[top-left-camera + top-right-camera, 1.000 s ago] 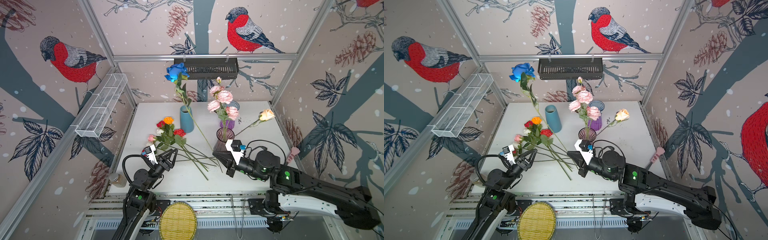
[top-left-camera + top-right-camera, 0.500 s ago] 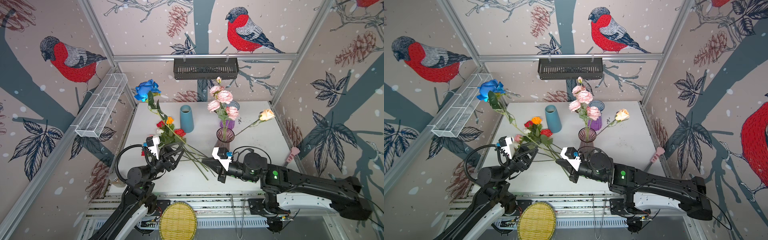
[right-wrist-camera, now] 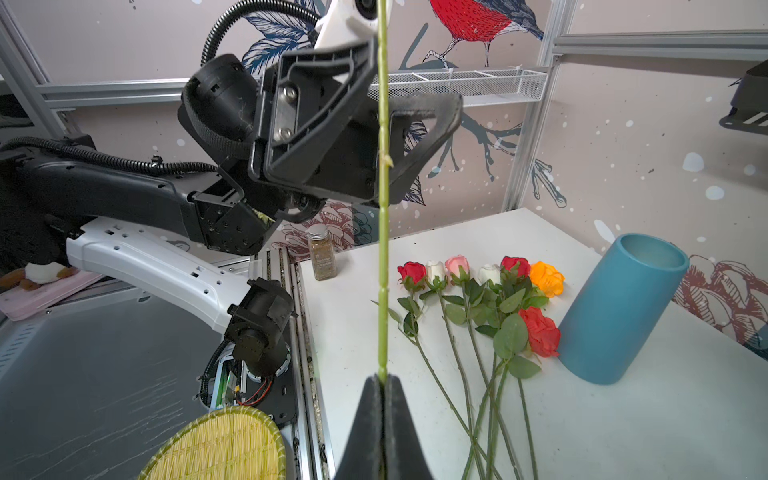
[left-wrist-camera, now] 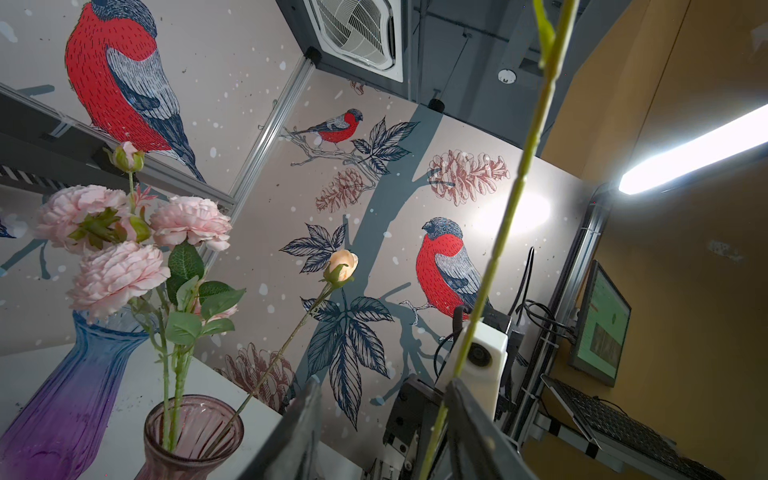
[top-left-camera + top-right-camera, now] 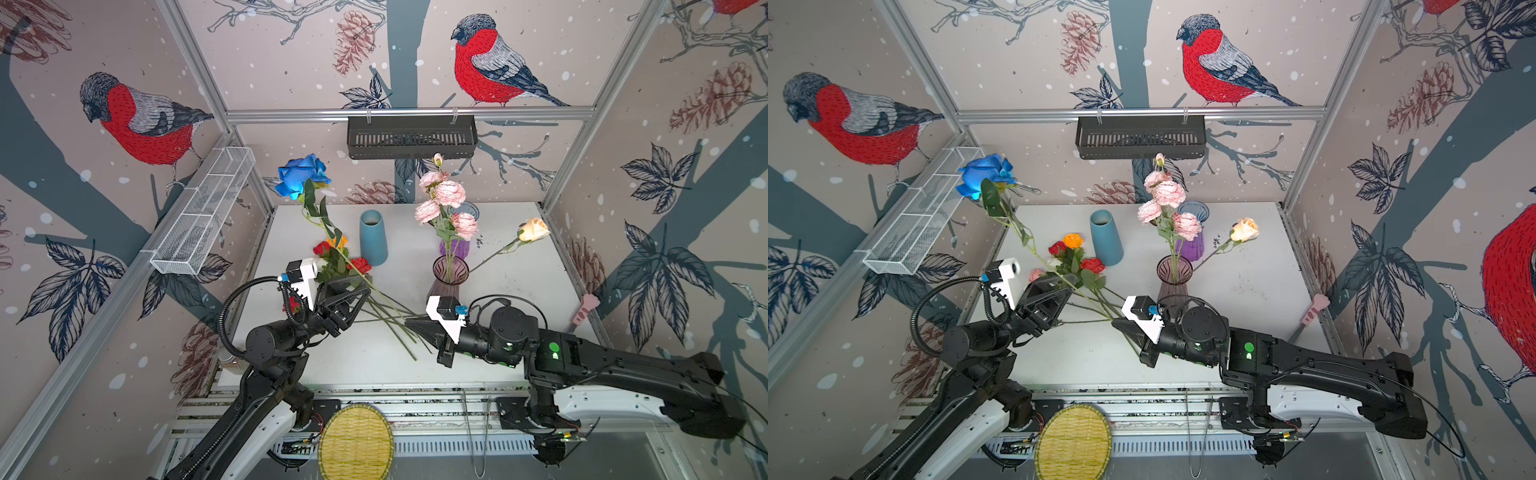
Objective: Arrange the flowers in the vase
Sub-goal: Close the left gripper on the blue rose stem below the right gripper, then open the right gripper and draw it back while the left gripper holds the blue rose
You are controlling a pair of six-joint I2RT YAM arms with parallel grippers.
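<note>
My right gripper (image 5: 409,324) (image 3: 383,378) is shut on the low end of the blue rose's (image 5: 303,174) (image 5: 986,174) stem (image 3: 383,249), which slants up and to the left above the table. My left gripper (image 5: 361,286) (image 4: 384,386) is open around the mid stem (image 4: 519,183); the stem lies against one finger, the other stands apart. The mauve glass vase (image 5: 449,274) (image 4: 191,428) holds the pink carnation spray (image 5: 449,195) and a peach rose (image 5: 534,228). Several red, white, pink and orange roses (image 3: 486,278) lie on the table.
A teal cylinder vase (image 5: 373,237) stands beside the lying roses and a blue-purple vase (image 5: 1196,241) behind the mauve one. A spice jar (image 3: 321,257) sits at the table's left front corner, a woven tray (image 5: 355,442) below the front edge, a pink object (image 5: 584,307) at the right wall.
The blue rose has swung left, its stem end carried left by my right gripper. My left gripper has risen to the stem, and its jaws have narrowed around it.
</note>
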